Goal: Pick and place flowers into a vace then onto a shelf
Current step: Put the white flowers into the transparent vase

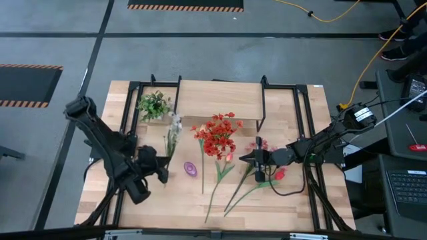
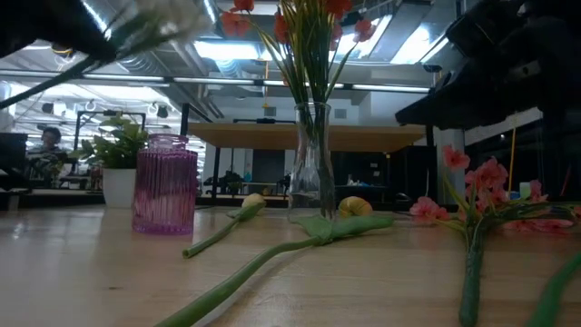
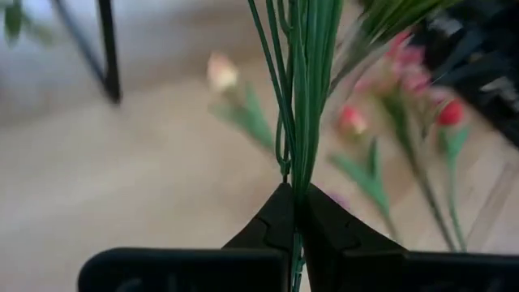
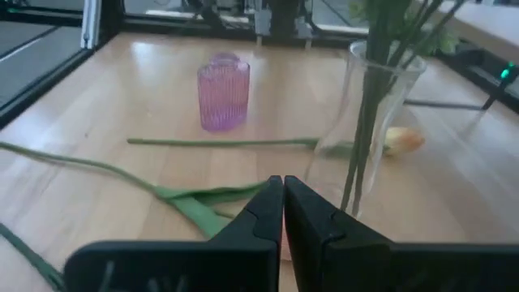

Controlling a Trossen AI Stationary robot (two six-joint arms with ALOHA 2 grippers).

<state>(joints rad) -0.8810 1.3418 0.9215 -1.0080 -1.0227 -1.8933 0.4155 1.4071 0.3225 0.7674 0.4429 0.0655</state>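
My left gripper (image 1: 164, 175) is shut on a white-bloomed spray (image 1: 174, 125), which shows high and blurred in the low view (image 2: 154, 18). A clear glass vase (image 2: 313, 163) stands on the table and holds red flowers (image 1: 218, 135). My right gripper (image 4: 282, 191) is shut on nothing, just right of that vase (image 4: 369, 122) and over the pink spray (image 1: 270, 172). Three tulips (image 2: 354, 207) lie flat on the table by their long stems. The shelf (image 1: 220, 100) stands at the far side. My left gripper pinches the white spray's bundle of thin green stems (image 3: 298, 174) between its two fingers, near the stems' lower end. The fingers come slanting down from the table's left. The spray is lifted clear, and its stems run from the fingers toward the far edge.
A short purple ribbed vase (image 1: 191, 169) stands between my two grippers, near the left one. A small leafy green plant in a white pot (image 1: 155, 105) sits at the far left, beside the shelf's black legs (image 1: 262, 107). Bare wood lies along the near edge (image 1: 167, 207).
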